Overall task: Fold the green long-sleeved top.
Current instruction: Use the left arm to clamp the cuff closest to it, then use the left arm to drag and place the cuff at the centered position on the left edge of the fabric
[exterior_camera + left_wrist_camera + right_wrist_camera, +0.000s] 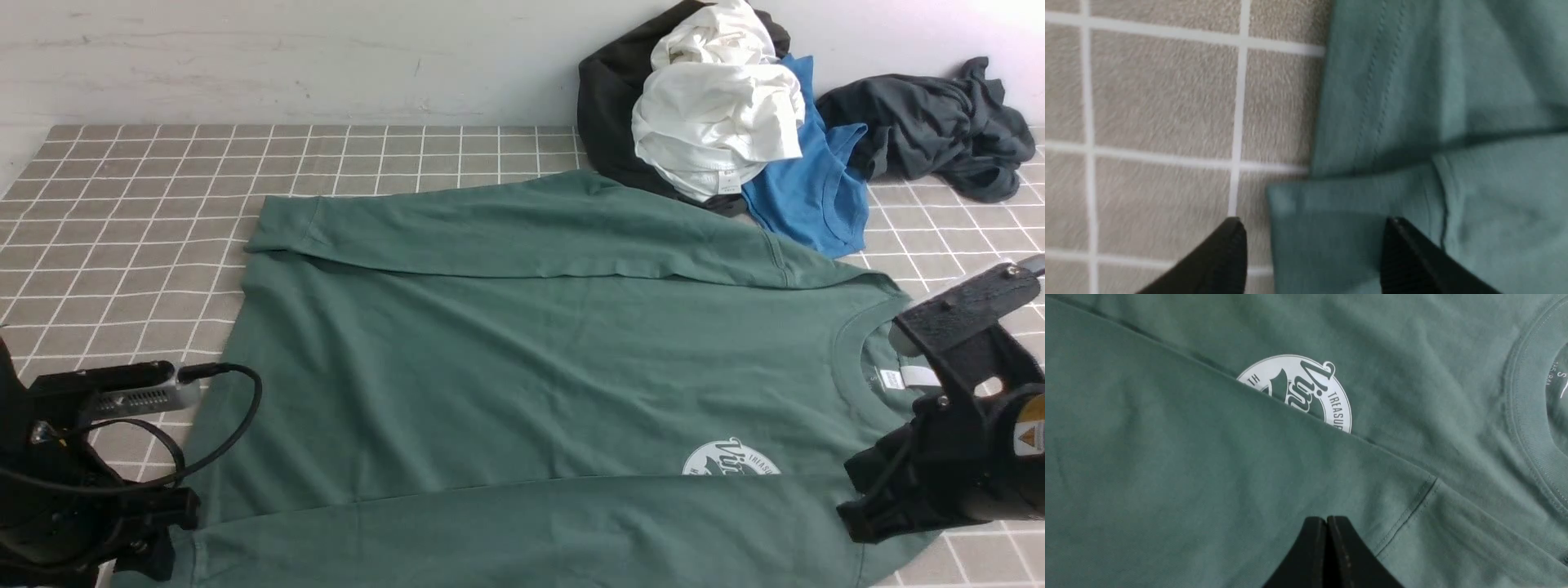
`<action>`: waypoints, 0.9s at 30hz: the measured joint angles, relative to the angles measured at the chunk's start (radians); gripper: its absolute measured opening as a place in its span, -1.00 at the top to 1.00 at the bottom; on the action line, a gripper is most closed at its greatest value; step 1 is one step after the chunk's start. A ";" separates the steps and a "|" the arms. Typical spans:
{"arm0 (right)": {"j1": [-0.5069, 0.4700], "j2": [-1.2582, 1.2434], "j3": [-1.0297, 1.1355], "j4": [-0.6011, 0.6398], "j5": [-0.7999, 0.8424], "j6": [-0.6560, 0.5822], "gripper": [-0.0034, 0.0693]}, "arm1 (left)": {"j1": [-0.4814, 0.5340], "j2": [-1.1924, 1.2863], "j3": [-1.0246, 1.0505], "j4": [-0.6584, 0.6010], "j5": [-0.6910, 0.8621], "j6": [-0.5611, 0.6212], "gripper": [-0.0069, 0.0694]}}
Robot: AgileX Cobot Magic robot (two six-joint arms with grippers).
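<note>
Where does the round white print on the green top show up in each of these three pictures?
Front view: right of centre, low down, the white print partly covered by a folded-over strip.
Left wrist view: not in it; only plain green fabric and tablecloth.
Right wrist view: upper middle, again cut off by that strip.
Shared landmark: the green top itself, visible in all three.
</note>
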 joint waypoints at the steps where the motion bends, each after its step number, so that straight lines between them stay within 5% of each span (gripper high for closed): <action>1: 0.000 0.000 0.000 0.006 -0.001 0.000 0.94 | 0.000 0.017 0.000 0.000 -0.015 -0.001 -0.17; 10: 0.000 0.000 0.000 0.021 -0.006 0.000 0.94 | 0.000 -0.053 0.000 0.000 -0.049 -0.016 0.75; 21: 0.000 0.000 0.000 0.023 -0.006 -0.004 0.94 | -0.081 -0.371 -0.128 -0.037 -0.108 0.058 0.81; 27: 0.000 0.000 0.000 0.026 -0.008 -0.007 0.94 | -0.081 -0.273 -0.251 -0.020 -0.176 0.062 0.81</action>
